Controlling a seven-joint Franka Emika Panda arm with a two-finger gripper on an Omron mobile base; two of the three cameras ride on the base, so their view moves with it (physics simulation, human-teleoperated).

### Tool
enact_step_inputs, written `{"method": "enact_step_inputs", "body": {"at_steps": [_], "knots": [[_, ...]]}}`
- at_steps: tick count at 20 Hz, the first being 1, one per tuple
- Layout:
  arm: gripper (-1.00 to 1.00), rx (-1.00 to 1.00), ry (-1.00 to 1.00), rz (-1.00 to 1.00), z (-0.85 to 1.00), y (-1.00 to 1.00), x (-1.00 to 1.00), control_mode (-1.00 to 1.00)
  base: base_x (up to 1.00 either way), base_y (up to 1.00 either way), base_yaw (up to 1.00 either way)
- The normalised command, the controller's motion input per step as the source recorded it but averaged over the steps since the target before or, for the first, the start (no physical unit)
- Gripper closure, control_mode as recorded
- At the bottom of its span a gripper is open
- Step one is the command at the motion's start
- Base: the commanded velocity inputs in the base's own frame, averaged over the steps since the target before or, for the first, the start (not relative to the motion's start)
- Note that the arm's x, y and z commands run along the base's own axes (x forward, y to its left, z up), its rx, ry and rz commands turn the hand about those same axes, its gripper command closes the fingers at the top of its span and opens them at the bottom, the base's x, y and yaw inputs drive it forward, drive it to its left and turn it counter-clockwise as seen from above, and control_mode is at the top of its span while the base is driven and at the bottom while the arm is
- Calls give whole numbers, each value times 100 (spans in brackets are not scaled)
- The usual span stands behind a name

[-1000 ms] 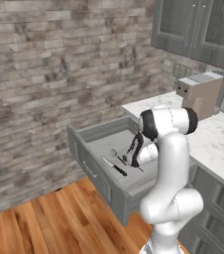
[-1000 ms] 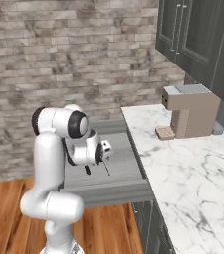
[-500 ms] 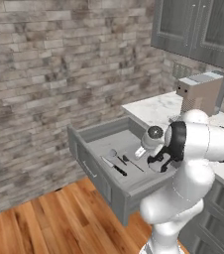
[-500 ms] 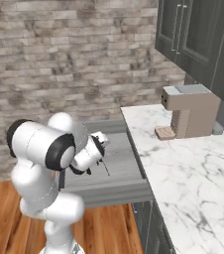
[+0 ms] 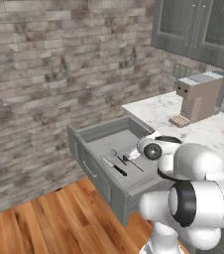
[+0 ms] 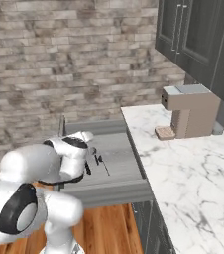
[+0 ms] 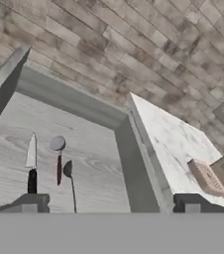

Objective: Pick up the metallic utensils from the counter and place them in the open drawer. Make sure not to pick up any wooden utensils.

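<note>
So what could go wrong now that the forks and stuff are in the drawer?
The arm hangs right beside the open drawer; a wide swing might bump its wall. The knife and two spoons lie close together, so a knock could scatter them. The coffee machine stands on the counter, and a careless reach there could hit it.

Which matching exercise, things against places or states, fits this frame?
Things:
1. black-handled knife with silver blade
2. tan boxy coffee machine
3. wide shallow grey drawer
4. two-finger tool

Places or states:
A. pulled open under the white marble counter
B. open, holding nothing
C. lying flat inside the drawer
D. standing on the marble counter

Pairs: 1-C, 2-D, 3-A, 4-B
</note>
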Motion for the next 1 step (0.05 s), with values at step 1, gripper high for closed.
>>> {"method": "enact_step_inputs", "body": {"at_steps": [1], "knots": [[-100, 0, -24, -7, 100, 31, -34, -100, 0, 0, 0]]}}
